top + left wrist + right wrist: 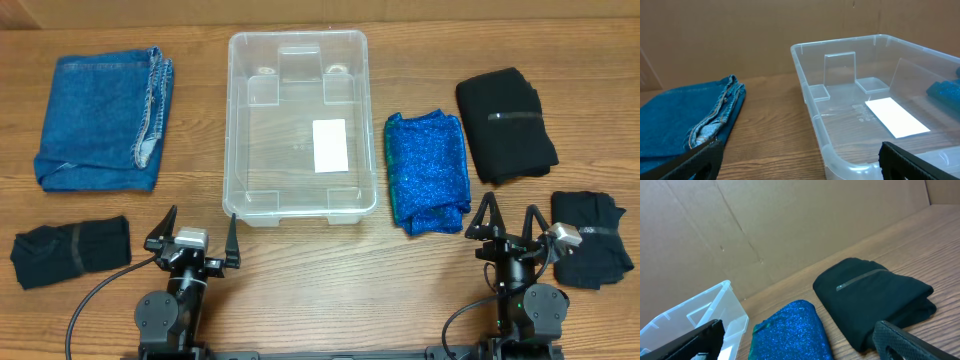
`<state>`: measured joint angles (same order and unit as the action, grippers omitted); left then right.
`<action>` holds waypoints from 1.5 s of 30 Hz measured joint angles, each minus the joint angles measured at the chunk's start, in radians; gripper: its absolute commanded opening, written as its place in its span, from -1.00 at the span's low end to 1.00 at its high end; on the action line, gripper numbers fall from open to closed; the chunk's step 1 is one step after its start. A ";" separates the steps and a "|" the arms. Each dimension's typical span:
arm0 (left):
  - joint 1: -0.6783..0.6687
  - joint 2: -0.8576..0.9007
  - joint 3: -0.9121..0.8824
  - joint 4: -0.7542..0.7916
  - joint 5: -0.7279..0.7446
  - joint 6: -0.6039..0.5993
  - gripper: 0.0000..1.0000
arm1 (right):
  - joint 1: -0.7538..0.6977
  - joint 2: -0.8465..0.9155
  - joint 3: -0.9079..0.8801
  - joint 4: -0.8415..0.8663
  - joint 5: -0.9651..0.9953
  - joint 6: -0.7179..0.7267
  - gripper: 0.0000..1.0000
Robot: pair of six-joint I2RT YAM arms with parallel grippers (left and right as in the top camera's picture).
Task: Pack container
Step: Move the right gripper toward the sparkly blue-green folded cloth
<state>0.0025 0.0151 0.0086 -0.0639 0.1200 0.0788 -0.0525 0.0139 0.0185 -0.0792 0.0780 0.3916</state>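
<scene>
The clear plastic container (298, 128) stands at the table's middle, with only a white label (329, 145) on its bottom; it also shows in the left wrist view (812, 111) and the right wrist view (715, 305). My left gripper (197, 235) is open and holds nothing, near the container's front left corner. My right gripper (511, 222) is open and holds nothing, just right of a folded sparkly blue cloth (428, 170), which also shows in the right wrist view (790, 332).
Folded jeans (104, 120) lie at the far left. A black garment with a zipper (506, 122) lies at the far right. Small black folded cloths lie at front left (70, 250) and front right (592, 238).
</scene>
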 measured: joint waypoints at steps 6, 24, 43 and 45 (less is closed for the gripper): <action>0.000 0.000 0.000 -0.010 -0.084 0.002 1.00 | 0.000 0.000 0.000 -0.001 0.000 0.000 1.00; 0.000 0.000 0.000 -0.011 -0.110 0.003 1.00 | 0.000 0.000 0.000 0.000 0.000 0.000 1.00; 0.000 0.000 0.000 -0.011 -0.110 0.003 1.00 | 0.000 0.000 0.000 0.000 0.000 0.000 1.00; 0.000 0.000 0.000 -0.011 -0.110 0.003 1.00 | 0.000 0.000 0.000 0.000 0.000 0.000 1.00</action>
<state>0.0025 0.0151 0.0086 -0.0753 0.0101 0.0814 -0.0525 0.0139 0.0185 -0.0795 0.0784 0.3912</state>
